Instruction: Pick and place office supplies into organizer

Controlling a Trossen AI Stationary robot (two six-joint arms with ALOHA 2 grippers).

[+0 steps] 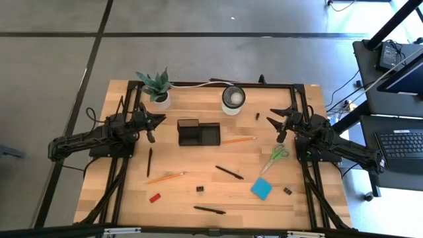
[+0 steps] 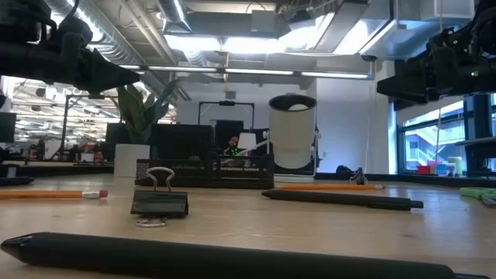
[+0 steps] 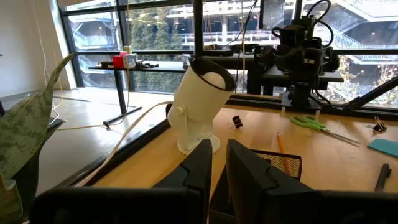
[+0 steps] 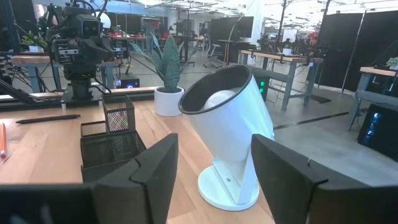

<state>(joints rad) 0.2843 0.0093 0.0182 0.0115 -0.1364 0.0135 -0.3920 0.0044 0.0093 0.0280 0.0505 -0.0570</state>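
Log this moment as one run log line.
left gripper: narrow gap, empty, left of organizer | right gripper: open, empty, above scissors | supplies: all loose on table

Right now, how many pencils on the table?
2. One orange pencil lies just right of the organizer; the other pencil lies nearer the front, left of centre. None seems hidden.

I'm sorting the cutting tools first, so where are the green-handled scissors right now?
In the high view the scissors lie on the table's right side, just below the right gripper, with the blue sticky-note pad nearest below them.
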